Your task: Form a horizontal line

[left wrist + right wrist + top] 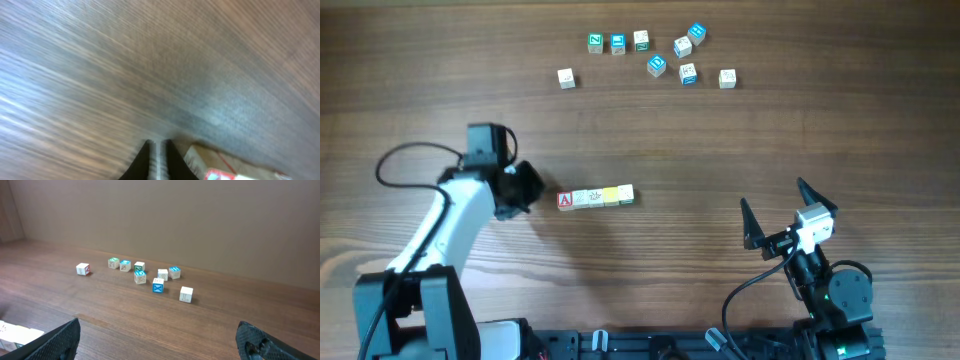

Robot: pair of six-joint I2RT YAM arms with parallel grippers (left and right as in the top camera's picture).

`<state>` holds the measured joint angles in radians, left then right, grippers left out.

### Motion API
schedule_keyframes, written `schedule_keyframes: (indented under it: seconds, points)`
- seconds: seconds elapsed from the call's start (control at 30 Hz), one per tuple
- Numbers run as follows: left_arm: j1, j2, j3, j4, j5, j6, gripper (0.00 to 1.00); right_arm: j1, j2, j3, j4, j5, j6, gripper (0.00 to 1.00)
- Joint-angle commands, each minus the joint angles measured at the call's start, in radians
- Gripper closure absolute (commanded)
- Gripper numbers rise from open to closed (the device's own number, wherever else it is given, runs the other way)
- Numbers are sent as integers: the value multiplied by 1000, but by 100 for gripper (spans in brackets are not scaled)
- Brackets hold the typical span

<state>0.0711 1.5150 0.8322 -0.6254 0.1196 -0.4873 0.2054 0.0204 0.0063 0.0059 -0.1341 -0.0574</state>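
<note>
Your left gripper (525, 187) sits low over the table (770, 120), just beside the left end of the line (596, 197). The line lies mid-table, a little left of centre, and runs left to right with the red A cube (565, 200) nearest that gripper. In the left wrist view its fingers (144, 161) stand almost together with nothing between them. The main risk, as I judge it, is a sweep to the right or a slanted lift: either would catch the A cube and push the line crooked or open a gap in it, so pull away left or straight up. Your right gripper (771, 193) hangs wide open and empty at the near right, well apart from everything, and threatens little unless you swing it left. The loose cubes (657, 66) lie at the far side, well clear of the line. From overhead the left gripper's body covers its tips, but they do not touch the A cube. The left wrist view is smeared and shows only a cube corner at the bottom right. Most letters are too small to read, and fine gaps in the line cannot be ruled out.
</note>
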Motion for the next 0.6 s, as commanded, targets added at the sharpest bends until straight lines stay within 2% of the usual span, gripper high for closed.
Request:
schedule_keyframes:
  seconds: [0.0,0.03,0.57]
  points:
    - [30,-21,197,-11,-47,95,23,-8,-6,-1,3,3,6,0]
    - [30,-21,210,0,-46,94,0,-8,-6,-1,3,3,6,0]
    - [30,-17,209,6,-50,88,0,-8,-6,-1,3,3,6,0]
